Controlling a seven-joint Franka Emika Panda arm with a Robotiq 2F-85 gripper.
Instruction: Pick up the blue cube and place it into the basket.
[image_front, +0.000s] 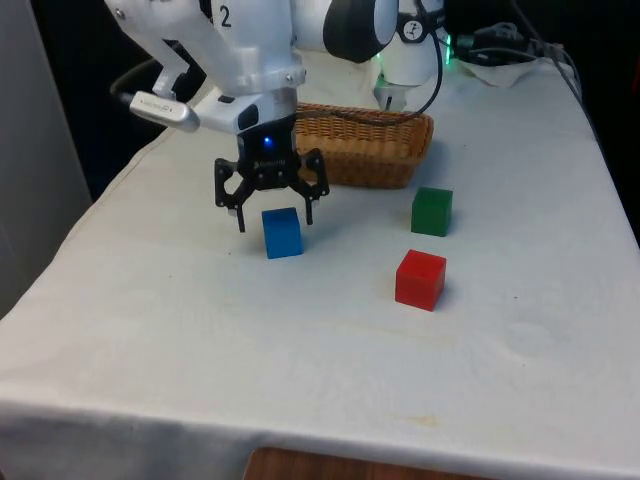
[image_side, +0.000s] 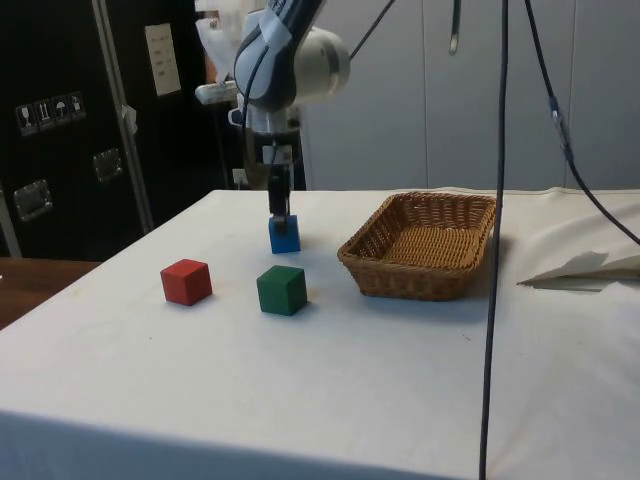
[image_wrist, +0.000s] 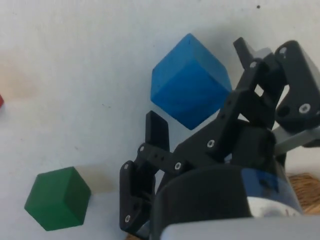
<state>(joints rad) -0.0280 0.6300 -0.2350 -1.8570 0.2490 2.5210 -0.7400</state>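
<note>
The blue cube (image_front: 283, 233) sits on the white cloth, towards the front view's left of the middle. My gripper (image_front: 275, 218) hangs open right over it, the fingertips spread to either side of the cube's top and just above it. In the wrist view the blue cube (image_wrist: 190, 80) lies in line between the two open fingers of the gripper (image_wrist: 201, 89), turned square to them. From the side the gripper (image_side: 280, 206) reaches down onto the blue cube (image_side: 285, 236). The woven basket (image_front: 372, 160) stands behind the cube, holding nothing I can see.
A green cube (image_front: 432, 211) and a red cube (image_front: 420, 279) rest to the front view's right of the blue one. From the side, the green cube (image_side: 281, 290) lies between the blue cube and the table's near edge, the basket (image_side: 400, 282) beside it. Cables (image_front: 500, 48) lie at the far end.
</note>
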